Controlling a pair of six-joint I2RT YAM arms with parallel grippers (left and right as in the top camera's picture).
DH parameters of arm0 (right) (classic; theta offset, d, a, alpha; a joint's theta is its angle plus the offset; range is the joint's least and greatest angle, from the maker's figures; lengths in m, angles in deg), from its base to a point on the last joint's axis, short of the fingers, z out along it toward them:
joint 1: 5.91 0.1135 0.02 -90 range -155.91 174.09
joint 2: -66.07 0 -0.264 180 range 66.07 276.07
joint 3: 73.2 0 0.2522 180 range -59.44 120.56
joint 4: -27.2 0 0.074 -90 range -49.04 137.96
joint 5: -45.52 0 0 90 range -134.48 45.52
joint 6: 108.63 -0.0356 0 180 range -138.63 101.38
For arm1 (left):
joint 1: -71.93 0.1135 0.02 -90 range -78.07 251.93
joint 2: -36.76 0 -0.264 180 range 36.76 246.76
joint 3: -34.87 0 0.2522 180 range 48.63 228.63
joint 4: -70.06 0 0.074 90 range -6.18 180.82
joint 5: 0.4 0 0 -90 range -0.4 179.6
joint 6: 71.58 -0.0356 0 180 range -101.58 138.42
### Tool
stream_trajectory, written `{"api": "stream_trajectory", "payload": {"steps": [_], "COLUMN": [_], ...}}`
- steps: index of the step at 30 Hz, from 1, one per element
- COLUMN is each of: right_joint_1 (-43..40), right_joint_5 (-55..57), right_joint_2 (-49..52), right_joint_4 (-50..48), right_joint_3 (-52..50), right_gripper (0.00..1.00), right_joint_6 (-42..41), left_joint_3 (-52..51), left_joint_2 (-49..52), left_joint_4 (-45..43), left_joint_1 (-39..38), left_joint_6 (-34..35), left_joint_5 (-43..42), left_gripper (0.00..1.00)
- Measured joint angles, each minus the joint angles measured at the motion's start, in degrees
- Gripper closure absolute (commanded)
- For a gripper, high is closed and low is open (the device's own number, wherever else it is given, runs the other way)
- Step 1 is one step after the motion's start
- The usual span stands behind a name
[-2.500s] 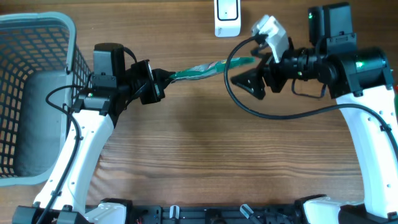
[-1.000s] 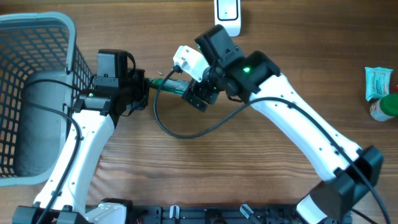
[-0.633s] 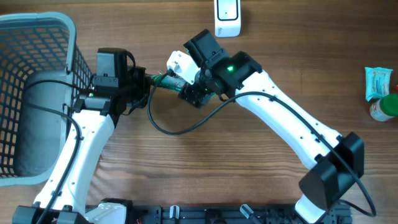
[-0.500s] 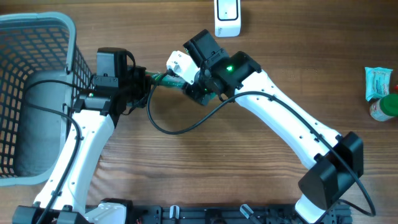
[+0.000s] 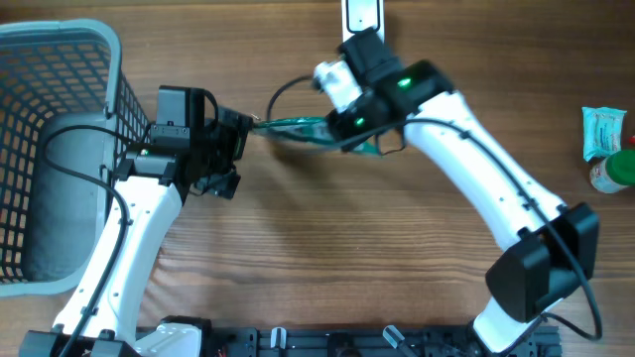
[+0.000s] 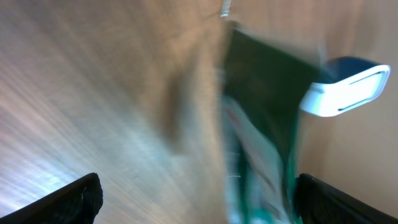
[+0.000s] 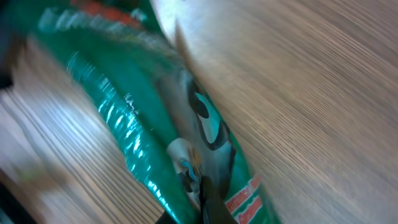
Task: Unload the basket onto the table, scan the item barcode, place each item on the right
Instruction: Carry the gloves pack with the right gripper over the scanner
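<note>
The item is a green foil packet (image 5: 298,127), hanging above the table in the upper middle. My right gripper (image 5: 342,127) is shut on its right end. In the right wrist view the green packet (image 7: 155,118) runs down from the upper left, pinched at the bottom by the right gripper (image 7: 205,202). My left gripper (image 5: 238,151) stands open just left of the packet's free end. In the blurred left wrist view the packet (image 6: 261,130) lies between the spread fingers of the left gripper (image 6: 196,196), nearer the right one. The white scanner (image 5: 362,15) sits at the table's far edge.
A grey wire basket (image 5: 111,59) takes up the left side, close behind the left arm. A teal packet (image 5: 602,129) and a red and green bottle (image 5: 615,171) lie at the right edge. The scanner (image 6: 345,93) shows beyond the packet.
The left gripper has opened and let go of the packet. The right gripper has shut on the packet and carried it right, toward the scanner.
</note>
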State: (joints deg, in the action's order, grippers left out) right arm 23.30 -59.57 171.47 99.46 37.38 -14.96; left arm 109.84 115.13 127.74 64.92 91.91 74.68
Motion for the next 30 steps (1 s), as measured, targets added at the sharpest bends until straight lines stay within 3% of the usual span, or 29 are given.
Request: {"api": "stream_trajectory", "payload": {"steps": [9, 19, 23, 26, 30], "right_joint_1": [-11.7, -12.2, -12.2, -12.2, -12.1], "right_joint_5": [-12.7, -16.5, -18.3, -19.6, -15.3], "right_joint_2": [-7.7, -15.9, -16.1, -16.1, -15.5], "right_joint_4": [-2.6, -7.5, -10.9, -13.8, -20.8], "right_joint_3": [-0.1, 0.0, 0.0, 0.0, -0.2], "right_gripper": [0.96, 0.96, 0.95, 0.95, 0.95], "right_joint_6": [-6.1, -6.8, -3.0, 5.6, 10.6], "left_joint_3": [0.0, 0.0, 0.0, 0.0, 0.0], "left_joint_2": [0.0, 0.0, 0.0, 0.0, 0.0], "left_joint_4": [4.1, 4.1, 4.1, 4.1, 4.1], "left_joint_1": [0.0, 0.0, 0.0, 0.0, 0.0], "left_joint_6": [-1.5, -1.5, -1.7, -1.7, -1.7], "left_joint_5": [0.0, 0.0, 0.0, 0.0, 0.0], "left_gripper": [0.0, 0.0, 0.0, 0.0, 0.0]}}
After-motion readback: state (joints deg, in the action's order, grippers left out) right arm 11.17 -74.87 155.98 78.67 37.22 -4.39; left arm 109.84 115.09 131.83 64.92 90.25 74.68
